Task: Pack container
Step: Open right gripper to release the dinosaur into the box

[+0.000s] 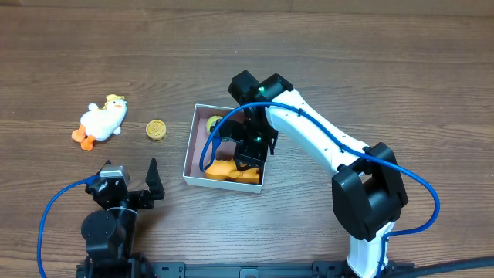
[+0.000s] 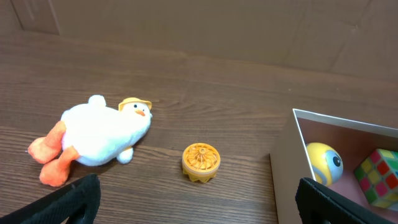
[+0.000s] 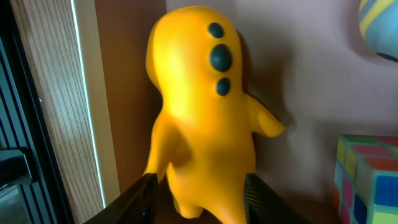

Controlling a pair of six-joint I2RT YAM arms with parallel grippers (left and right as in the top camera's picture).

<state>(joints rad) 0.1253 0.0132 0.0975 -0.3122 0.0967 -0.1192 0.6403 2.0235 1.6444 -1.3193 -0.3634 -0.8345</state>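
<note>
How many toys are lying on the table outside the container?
2: a white plush duck left of the container, and a small orange disc between them. More could be hidden.

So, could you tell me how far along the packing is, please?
Done: a ball and a cube lie in the container. In hand: the right fingers flank a yellow figure inside it; gripping or released, I cannot tell. Left: the duck and orange disc lie outside, before the open left fingers.
</note>
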